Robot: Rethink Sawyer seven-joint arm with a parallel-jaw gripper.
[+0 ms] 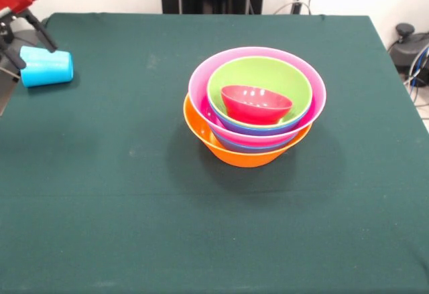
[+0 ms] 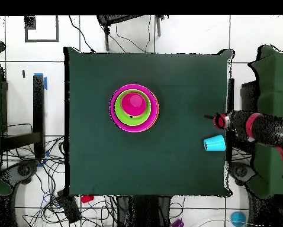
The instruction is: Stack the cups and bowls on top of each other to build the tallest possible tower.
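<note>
The bowls sit nested upright at the table's middle: orange (image 1: 231, 152) outermost, then pink (image 1: 199, 83), a sliver of purple-blue (image 1: 268, 132), lime green (image 1: 271, 76), and the small red bowl (image 1: 256, 104) tilted inside. From overhead this tower (image 2: 134, 106) shows as rings. The light-blue cup (image 1: 47, 67) lies on its side near the table's left edge in the front view; it also shows in the overhead view (image 2: 214, 143). My gripper (image 1: 33, 45) hangs open and empty just beside the cup, at the table's edge (image 2: 211, 118), not holding it.
The dark green cloth-covered table (image 1: 134, 207) has its edge right by the cup and gripper. Cables and dark equipment (image 1: 409, 46) lie beyond the table at the front view's right. Cables lie on the floor (image 2: 43, 195) around the table.
</note>
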